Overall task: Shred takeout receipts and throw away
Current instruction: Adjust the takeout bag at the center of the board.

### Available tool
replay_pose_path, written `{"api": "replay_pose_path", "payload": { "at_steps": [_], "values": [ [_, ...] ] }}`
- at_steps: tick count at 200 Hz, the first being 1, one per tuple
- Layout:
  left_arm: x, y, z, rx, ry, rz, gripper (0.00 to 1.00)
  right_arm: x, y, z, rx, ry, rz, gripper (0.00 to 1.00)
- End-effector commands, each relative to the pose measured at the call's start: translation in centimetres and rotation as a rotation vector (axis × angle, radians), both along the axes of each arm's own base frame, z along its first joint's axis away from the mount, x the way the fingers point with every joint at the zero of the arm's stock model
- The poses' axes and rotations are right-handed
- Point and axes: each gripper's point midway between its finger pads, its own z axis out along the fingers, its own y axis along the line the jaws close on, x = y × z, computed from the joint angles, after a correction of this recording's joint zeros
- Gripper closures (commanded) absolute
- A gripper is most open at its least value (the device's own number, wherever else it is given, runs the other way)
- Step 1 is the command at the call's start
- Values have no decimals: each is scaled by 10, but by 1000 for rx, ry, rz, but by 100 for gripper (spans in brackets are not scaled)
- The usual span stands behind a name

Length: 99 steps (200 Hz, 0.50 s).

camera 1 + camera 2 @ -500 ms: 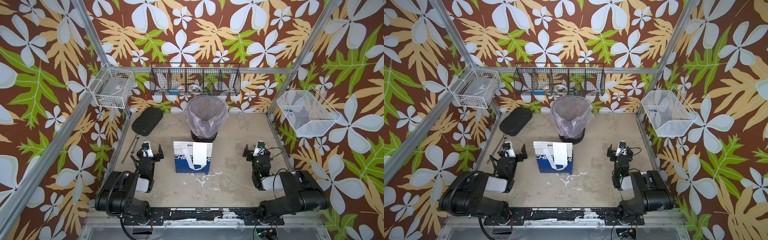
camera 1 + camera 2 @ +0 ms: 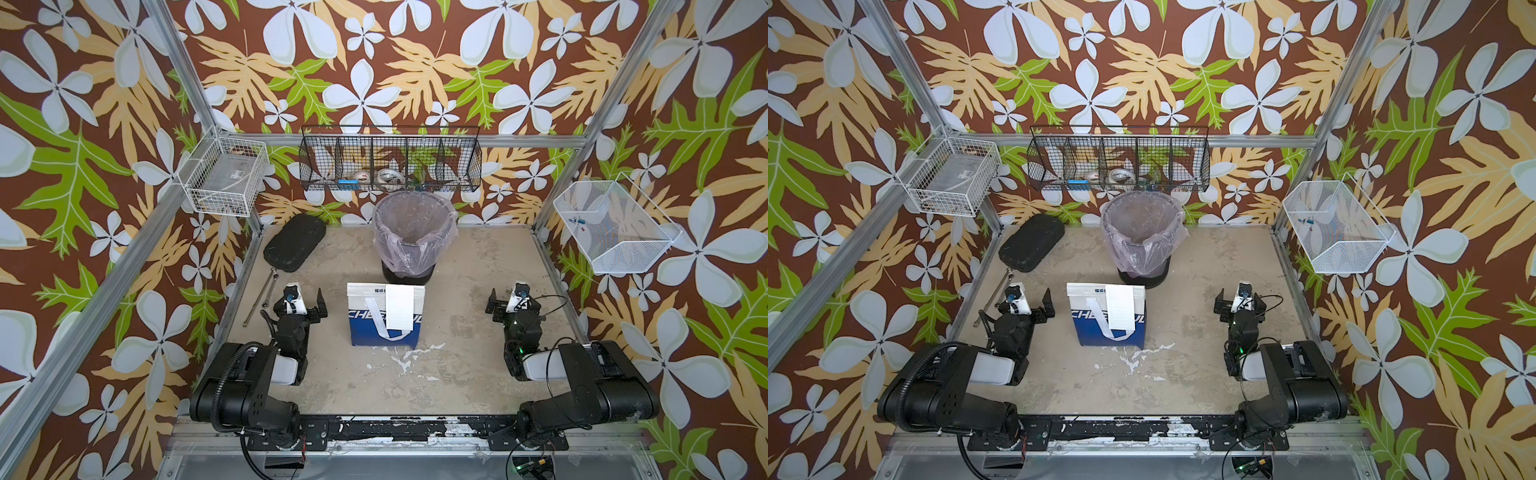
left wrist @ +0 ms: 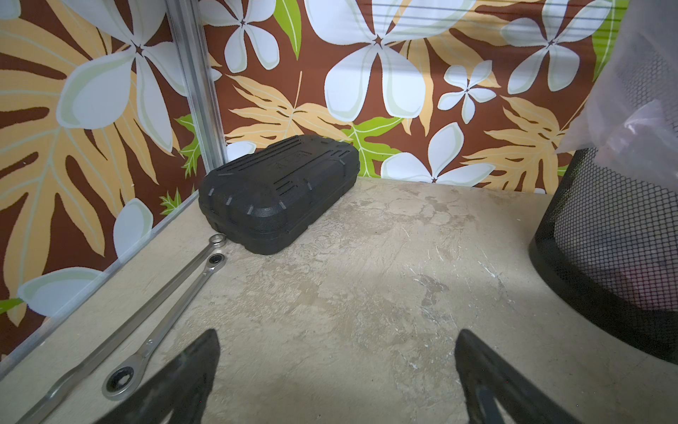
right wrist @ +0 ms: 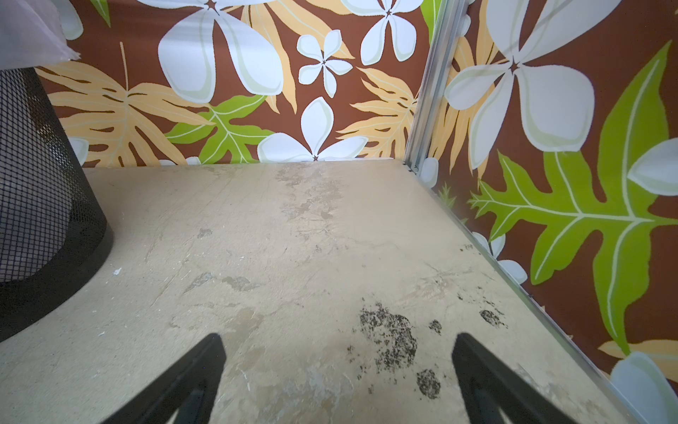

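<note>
Both of your grippers stood wide open and held nothing: the left gripper (image 3: 335, 341) was over the table (image 3: 367, 293) beside two wrenches (image 3: 165, 323), the right gripper (image 4: 335, 343) over bare, stained tabletop. One takeout receipt (image 2: 400, 305), untorn, sat on the upper face of the tote bag (image 2: 365, 338), across its strap, between your two arms and just in front of the lined mesh bin (image 2: 409, 257)

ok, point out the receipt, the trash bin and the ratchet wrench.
receipt (image 2: 400, 307): a top view, middle of the slip.
trash bin (image 2: 409, 262): a top view, liner-draped front wall.
ratchet wrench (image 3: 168, 321): left wrist view, mid shaft.
</note>
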Motion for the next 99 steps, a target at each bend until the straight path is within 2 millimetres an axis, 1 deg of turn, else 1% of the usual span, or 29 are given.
{"api": "replay_pose_path", "payload": {
  "at_steps": [1,22,32,39,41,61,75,83,93,99],
  "values": [
    [1,0,4,-4,-13,2,0,2,0,5,2,-20,2,0],
    [0,0,4,-3,-15,2,0,1,0,6,3,-23,2,0],
    [-2,0,7,4,-26,-2,0,1,0,7,-2,-28,3,0],
    [-5,1,12,0,-43,2,0,3,3,8,-6,-13,15,0],
    [-6,2,14,-3,-49,8,0,4,3,12,-5,-18,19,0],
    [-16,7,31,-14,-84,35,0,10,5,24,-12,13,30,0],
    [-16,12,44,-29,-83,63,0,14,8,41,-9,5,42,0],
    [-17,13,60,-65,-119,74,0,15,10,55,27,-19,58,0],
    [-18,14,77,-102,-161,76,0,17,20,73,54,-42,112,0],
    [-17,14,86,-118,-164,80,0,19,26,87,73,-64,140,0]
  ]
}}
